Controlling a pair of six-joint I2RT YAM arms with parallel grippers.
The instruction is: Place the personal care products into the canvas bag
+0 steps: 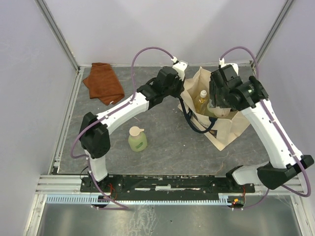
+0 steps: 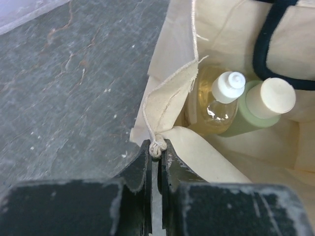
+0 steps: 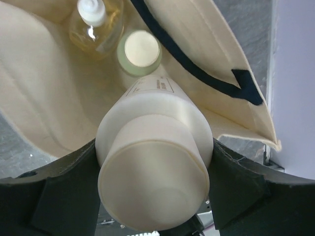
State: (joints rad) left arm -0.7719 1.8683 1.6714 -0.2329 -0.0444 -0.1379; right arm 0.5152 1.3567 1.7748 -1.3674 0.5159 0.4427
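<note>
Cream canvas is taking up part of what I can see. The canvas bag (image 1: 230, 129) is sitting open toward the far right of the grey tabletop (image 1: 167, 152), and one of its navy handles (image 1: 195, 124) is spilling over the near side onto the slate.

The left hand (image 2: 156, 147) is clenched on the bag's rim, pinching a fold of hem and its frayed thread between closed fingers. The right hand (image 3: 153, 183) is grasping the cream-white bottle (image 3: 147, 118) around its shoulder. The bottle's cap is pointing back at the wrist and its base is pointing down into the open mouth of the bag.

Directly below it, two bottles are already standing inside and touching each other. One is the amber bottle (image 2: 212, 105) with its white cap, and the other is a pale green bottle (image 2: 256, 110) with a flat cream cap. One navy strap is running across the inner wall just beside them, crowding that side of the opening.

Outside the bag, the pale green spout-capped bottle (image 1: 138, 139) is resting alone on the tabletop, near the left arm's forearm and well apart from the bag. A rust-brown cloth (image 1: 103, 82) is lying folded in the far left corner.
</note>
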